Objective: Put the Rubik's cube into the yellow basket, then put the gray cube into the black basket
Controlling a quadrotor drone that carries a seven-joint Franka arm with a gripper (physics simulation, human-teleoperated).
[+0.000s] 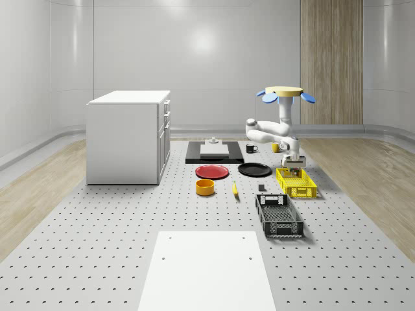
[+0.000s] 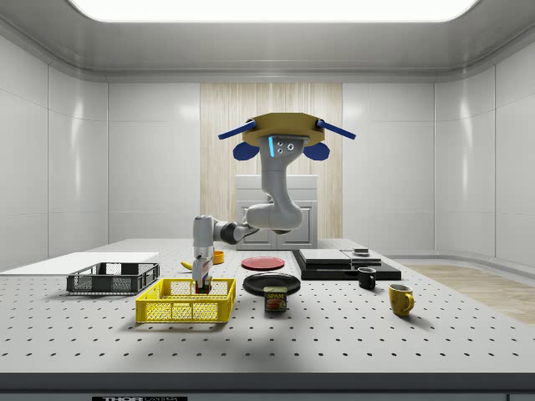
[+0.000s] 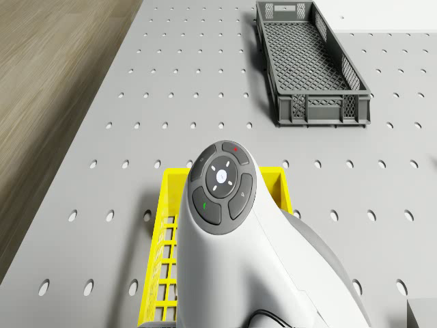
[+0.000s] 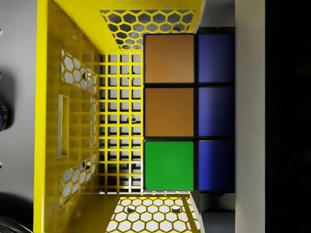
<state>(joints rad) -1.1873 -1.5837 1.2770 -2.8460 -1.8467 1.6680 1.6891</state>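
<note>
The drone [image 2: 278,138] hovers above the bench [image 1: 97,246], near the yellow basket [image 1: 297,183]. Its arm reaches down so the pincer [image 2: 201,282] sits inside the basket. In the wrist view the Rubik's cube [image 4: 189,111] lies right below the open pincer, not yet gripped, on the basket floor. The black basket [image 1: 279,216] stands at about 7 o'clock from the yellow one in the whole-scene view. The cube looks rigid, light and smooth-faced; flat opposite faces give the surest hold.
</note>
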